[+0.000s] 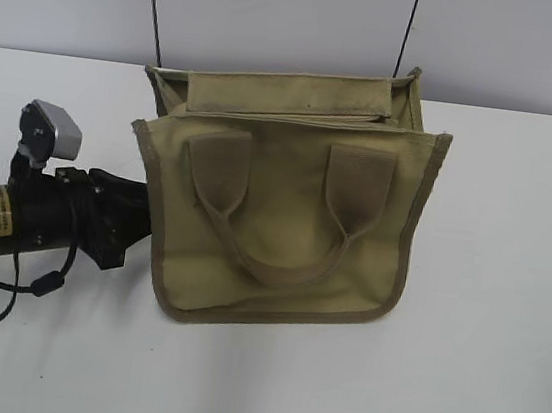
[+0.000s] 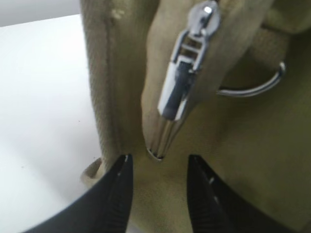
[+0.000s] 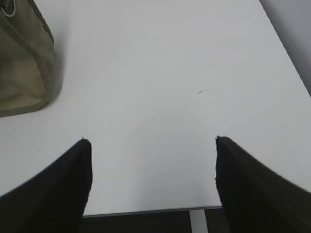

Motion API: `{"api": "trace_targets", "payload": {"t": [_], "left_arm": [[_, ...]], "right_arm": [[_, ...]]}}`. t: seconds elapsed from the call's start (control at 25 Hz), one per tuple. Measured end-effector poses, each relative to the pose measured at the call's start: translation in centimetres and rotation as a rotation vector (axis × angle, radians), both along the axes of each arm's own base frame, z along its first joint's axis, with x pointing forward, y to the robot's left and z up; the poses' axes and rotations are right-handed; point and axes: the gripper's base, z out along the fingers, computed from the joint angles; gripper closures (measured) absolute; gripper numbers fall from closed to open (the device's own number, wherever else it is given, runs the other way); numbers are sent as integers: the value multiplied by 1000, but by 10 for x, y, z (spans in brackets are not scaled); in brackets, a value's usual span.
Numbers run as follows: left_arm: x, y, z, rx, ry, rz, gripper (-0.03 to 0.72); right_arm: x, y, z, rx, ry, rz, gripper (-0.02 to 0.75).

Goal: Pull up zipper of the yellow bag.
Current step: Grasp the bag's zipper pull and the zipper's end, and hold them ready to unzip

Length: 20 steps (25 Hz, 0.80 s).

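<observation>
The yellow bag stands mid-table, front face and two looped handles toward the exterior camera. My left arm reaches to the bag's left edge, where its fingers are hidden. In the left wrist view the zipper's silver pull tab hangs against the khaki cloth. My left gripper is half open, its fingertips on either side just below the tab's tip and not touching it. My right gripper is open and empty over bare table; a corner of the bag shows at the upper left of its view.
A silver D-ring hangs on the bag to the right of the tab. Two thin black cables run up the wall behind the bag. A loose arm cable lies on the table. The table's edge is close under the right gripper.
</observation>
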Motion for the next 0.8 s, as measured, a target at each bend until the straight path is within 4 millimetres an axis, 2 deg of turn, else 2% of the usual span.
{"api": "trace_targets", "payload": {"t": [0.36, 0.52, 0.8], "left_arm": [[14, -6, -25, -46, 24, -16, 425], [15, -13, -28, -45, 24, -36, 456], [20, -17, -27, -61, 19, 18, 449]], "right_arm": [[0, 0, 0, 0, 0, 0, 160], [0, 0, 0, 0, 0, 0, 160], [0, 0, 0, 0, 0, 0, 160]]}}
